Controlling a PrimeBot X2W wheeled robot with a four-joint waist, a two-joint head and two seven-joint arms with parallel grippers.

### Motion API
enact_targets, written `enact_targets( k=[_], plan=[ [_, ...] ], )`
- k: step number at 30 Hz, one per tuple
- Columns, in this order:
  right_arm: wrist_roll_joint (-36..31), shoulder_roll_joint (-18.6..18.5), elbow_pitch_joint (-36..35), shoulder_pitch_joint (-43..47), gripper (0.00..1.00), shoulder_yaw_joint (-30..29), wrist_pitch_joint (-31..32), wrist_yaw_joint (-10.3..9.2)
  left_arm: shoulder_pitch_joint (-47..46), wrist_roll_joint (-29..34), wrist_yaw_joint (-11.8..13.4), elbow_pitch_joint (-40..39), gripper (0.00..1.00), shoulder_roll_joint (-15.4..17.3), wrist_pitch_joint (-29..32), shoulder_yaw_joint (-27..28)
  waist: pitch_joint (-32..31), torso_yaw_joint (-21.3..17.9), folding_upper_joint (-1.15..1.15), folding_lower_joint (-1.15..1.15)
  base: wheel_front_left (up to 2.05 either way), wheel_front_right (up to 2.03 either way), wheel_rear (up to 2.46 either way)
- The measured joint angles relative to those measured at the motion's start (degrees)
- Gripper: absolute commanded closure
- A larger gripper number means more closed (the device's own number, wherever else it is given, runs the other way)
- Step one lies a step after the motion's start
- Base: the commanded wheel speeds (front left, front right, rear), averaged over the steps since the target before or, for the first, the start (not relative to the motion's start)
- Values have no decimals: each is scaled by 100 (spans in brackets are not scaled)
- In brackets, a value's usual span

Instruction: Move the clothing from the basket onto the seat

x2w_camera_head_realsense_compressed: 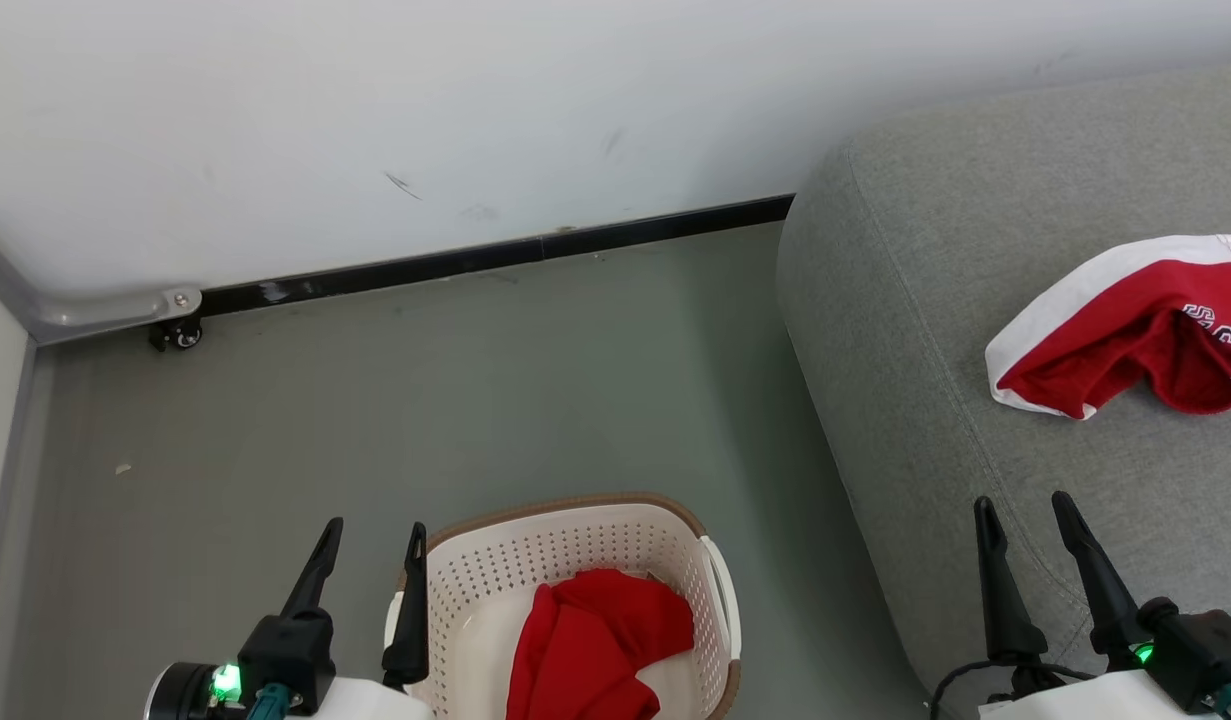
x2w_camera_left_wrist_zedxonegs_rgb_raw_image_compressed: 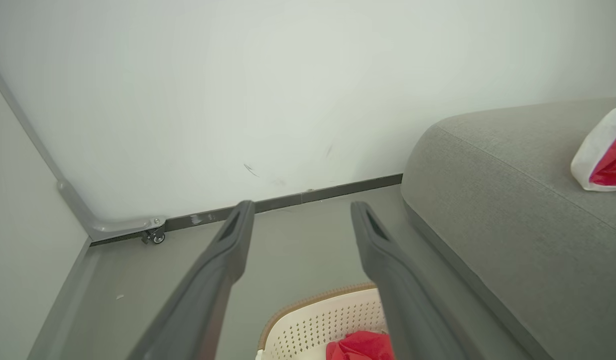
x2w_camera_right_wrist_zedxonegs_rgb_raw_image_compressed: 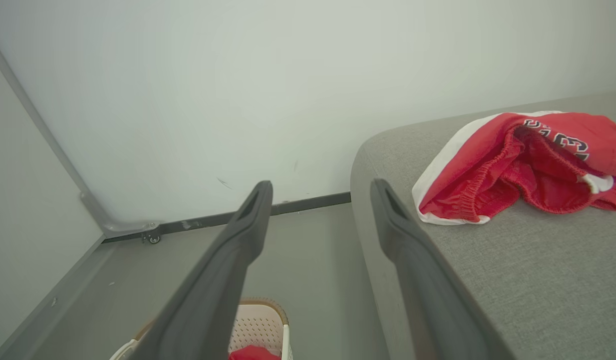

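Observation:
A plain red garment lies crumpled in the cream perforated basket on the floor at the bottom centre. Red clothing with a white band and lettering rests on the grey seat at the right. My left gripper hangs open just left of the basket's rim, nothing between its fingers. Over the seat's front edge, my right gripper stands open and empty. The left wrist view shows the basket and red garment below the open fingers. The lettered clothing lies on the seat.
A white wall with a dark baseboard runs behind the grey floor. A metal bracket with a small caster sits in the left corner. A pale panel edges the far left.

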Motion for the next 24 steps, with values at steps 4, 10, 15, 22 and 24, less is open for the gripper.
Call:
enact_targets(
  k=[4, 10, 15, 22, 24],
  plan=[
    [27, 8, -93, 7, 0, -52, 0, 0, -186, 42, -91, 192, 0, -5, -1, -122, 159, -64, 0, 0, 0, 0, 0],
    [23, 16, -248, 102, 0, -238, -7, 0, -412, 203, -151, 631, 0, 60, 1, -256, 437, -177, 0, 0, 0, 0, 0],
    [23, 18, -311, 103, 0, -277, -8, 0, -581, 359, -198, 883, 0, 107, 42, -374, 646, -263, 0, 0, 0, 0, 0],
    [71, 20, -442, 98, 0, -240, -25, 0, -929, 637, -199, 1383, 0, 226, 187, -543, 1038, -429, 0, 0, 0, 0, 0],
    [122, 21, -452, 85, 0, -219, -56, 0, -1084, 698, -201, 1512, 0, 232, 210, -558, 1150, -478, 0, 0, 0, 0, 0]
  ],
)
